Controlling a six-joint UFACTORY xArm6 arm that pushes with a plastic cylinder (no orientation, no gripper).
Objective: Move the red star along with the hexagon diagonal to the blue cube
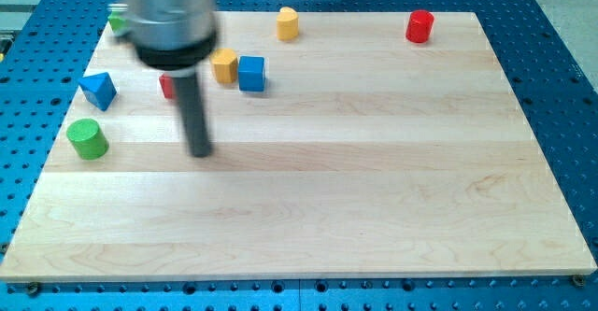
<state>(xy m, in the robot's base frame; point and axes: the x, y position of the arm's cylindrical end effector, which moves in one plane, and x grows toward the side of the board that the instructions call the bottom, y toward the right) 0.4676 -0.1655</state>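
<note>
The blue cube (251, 73) sits on the wooden board (374, 180) at the upper left. A yellow hexagon-like block (223, 66) touches its left side. A red block (167, 87), probably the red star, is mostly hidden behind my rod, left of the hexagon. My tip (200, 151) rests on the board below the red block and to the lower left of the blue cube, apart from all blocks.
A blue triangular block (98, 90) and a green cylinder (87, 139) lie near the left edge. A green block (116, 21) peeks out at the top left. A yellow block (288, 22) and a red cylinder (420, 26) sit along the top edge.
</note>
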